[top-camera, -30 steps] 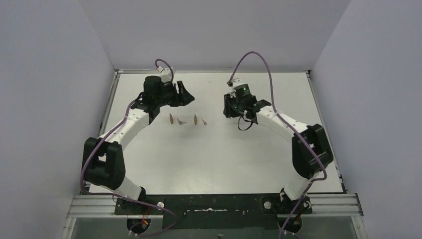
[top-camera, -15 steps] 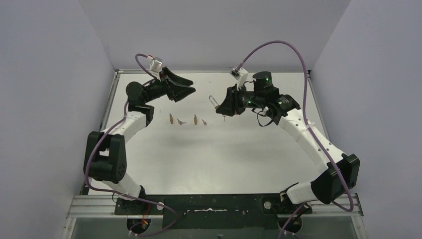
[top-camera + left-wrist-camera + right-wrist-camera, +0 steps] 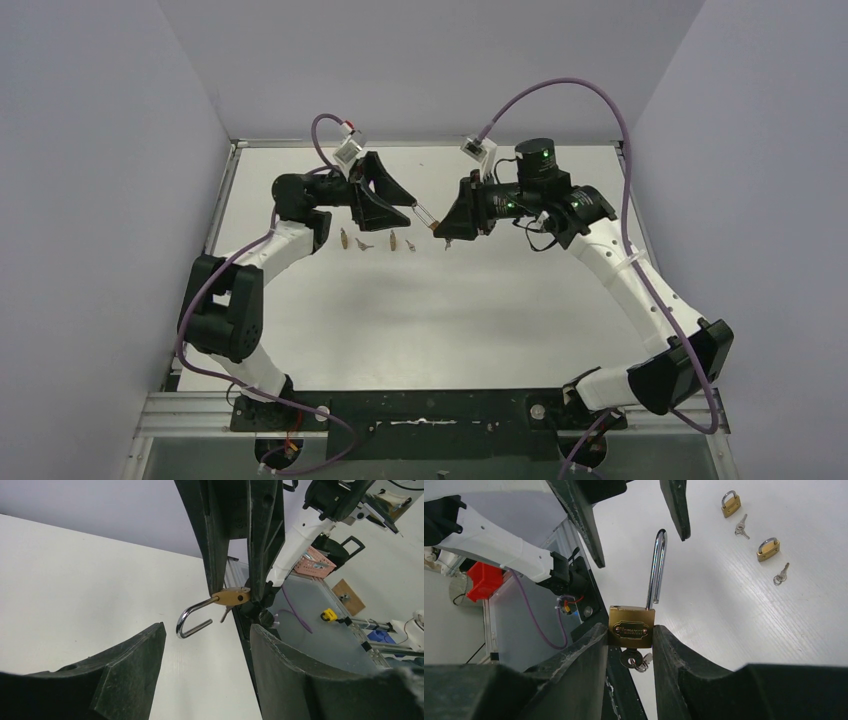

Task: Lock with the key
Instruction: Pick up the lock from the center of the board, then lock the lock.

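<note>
The right hand [image 3: 630, 635] is clamped on the brass body of a padlock [image 3: 632, 626], one finger on each narrow edge, and holds it in the air above the far half of the tabletop [image 3: 450, 300]; from the overhead camera this is at about 12 o'clock from the tabletop's middle. The shackle [image 3: 656, 565] is open, with one leg free of the body; in the right wrist view it points to 12 o'clock. A key [image 3: 634, 660] sits in the keyhole at 6 o'clock of the body.

The left hand [image 3: 405, 213] faces the right hand from its 9 o'clock side; its fingers [image 3: 130, 670] stand well apart and hold nothing. The shackle's curved end lies between them, and no contact with either finger can be made out.

Two spare padlocks [image 3: 731, 504] and two loose keys [image 3: 740, 527] lie in a short row on the tabletop, padlock and key alternating; in the right wrist view they are at about 1 to 2 o'clock from the held padlock, and overhead they are just below the left hand.
</note>
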